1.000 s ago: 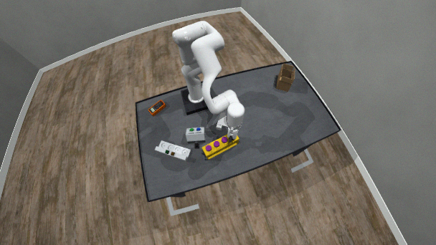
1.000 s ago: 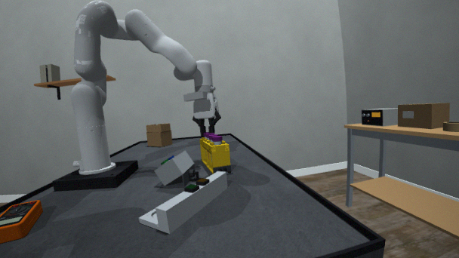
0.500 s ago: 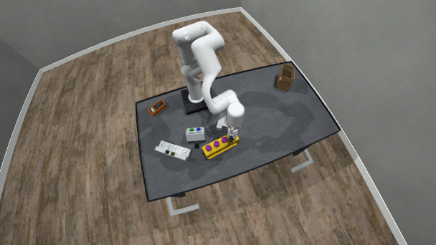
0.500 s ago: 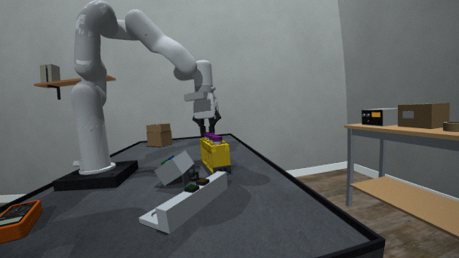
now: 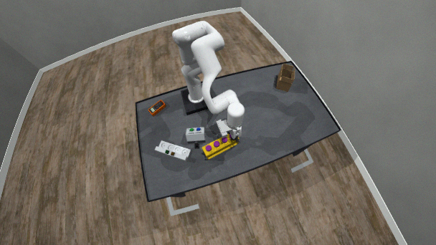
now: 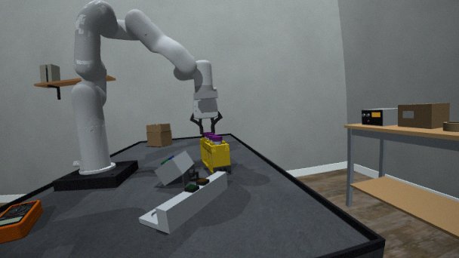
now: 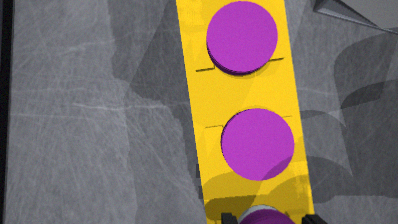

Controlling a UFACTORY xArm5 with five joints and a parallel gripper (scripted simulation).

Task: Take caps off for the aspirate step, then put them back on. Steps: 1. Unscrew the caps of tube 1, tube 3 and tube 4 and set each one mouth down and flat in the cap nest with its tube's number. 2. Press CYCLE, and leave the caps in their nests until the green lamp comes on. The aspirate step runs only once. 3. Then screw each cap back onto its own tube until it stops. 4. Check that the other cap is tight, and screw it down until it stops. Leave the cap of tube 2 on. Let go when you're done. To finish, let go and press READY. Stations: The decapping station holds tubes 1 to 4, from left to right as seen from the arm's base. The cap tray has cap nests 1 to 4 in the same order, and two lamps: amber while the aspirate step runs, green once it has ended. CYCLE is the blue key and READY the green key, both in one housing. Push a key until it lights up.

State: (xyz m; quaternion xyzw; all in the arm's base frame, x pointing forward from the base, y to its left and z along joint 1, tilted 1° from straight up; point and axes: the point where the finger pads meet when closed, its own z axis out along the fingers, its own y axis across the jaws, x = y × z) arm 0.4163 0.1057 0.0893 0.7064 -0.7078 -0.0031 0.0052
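Note:
The yellow decapping station point(image 5: 211, 153) point(image 6: 216, 155) point(image 7: 250, 90) stands on the dark table with purple caps on its tubes. My gripper point(image 5: 233, 137) point(image 6: 206, 132) point(image 7: 267, 219) points straight down over the station's end nearest the arm's left. It is shut on the purple cap point(image 7: 265, 219) of that end tube, tube 1. Two other caps point(image 7: 242, 36) point(image 7: 257, 143) show on their tubes in the wrist view. The white cap tray point(image 5: 183, 155) point(image 6: 177, 211) lies beside the station, its nests empty and its lamps dark. The grey key housing point(image 5: 195, 136) point(image 6: 174, 167) carries the green key point(image 5: 191, 130) and the blue key point(image 5: 198, 129).
An orange multimeter point(image 5: 156, 107) point(image 6: 15, 220) lies near the table's corner. A cardboard box point(image 5: 285, 77) point(image 6: 158, 135) stands at the far corner. A small black part point(image 5: 196, 145) lies between housing and station. A wooden side table point(image 6: 400, 130) stands off to the right.

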